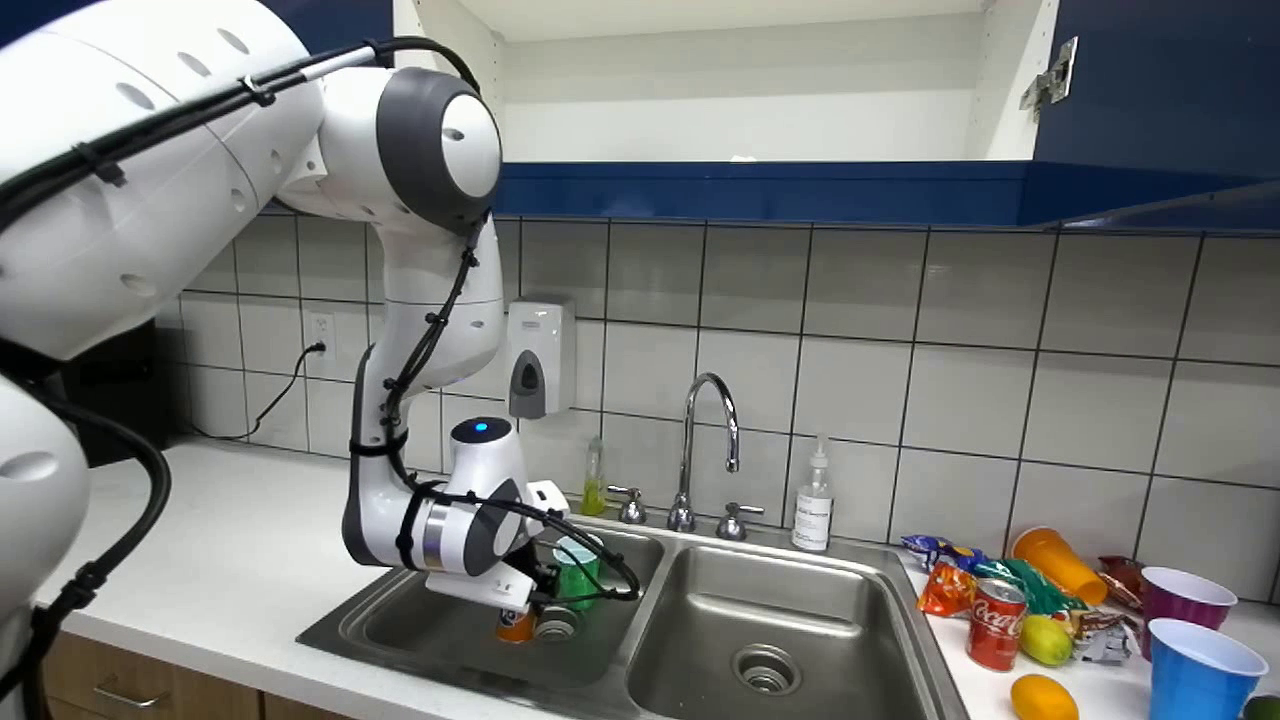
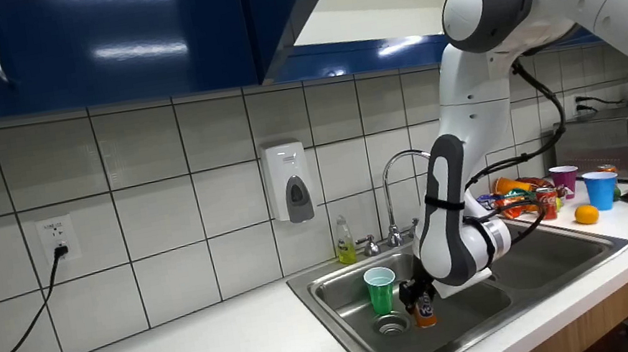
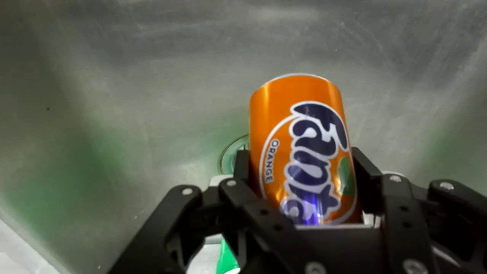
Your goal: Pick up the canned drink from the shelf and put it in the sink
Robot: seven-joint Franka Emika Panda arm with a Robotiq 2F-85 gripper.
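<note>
The canned drink, an orange can [image 3: 300, 95], is between my gripper's fingers [image 3: 298, 163] in the wrist view, with both pads against its sides. In both exterior views the can [image 1: 515, 627] [image 2: 424, 313] is low in one basin of the stainless-steel sink [image 1: 480, 668] [image 2: 338, 331], close to the drain, roughly upright. I cannot tell whether its base touches the basin floor. The black gripper [image 1: 537, 590] [image 2: 416, 295] covers its upper part. The open cabinet with the white interior [image 1: 740, 125] is above the sink; the top of its bottom board is hidden behind the blue edge.
A green cup [image 2: 382, 294] stands in the same basin beside the gripper. The chrome faucet [image 1: 690, 440] rises behind the sink. A soap bottle [image 1: 814, 505] and a yellow-green bottle [image 2: 345, 245] stand at the back rim. A cola can [image 1: 996, 630], cups, fruit and snack bags lie beside the sink.
</note>
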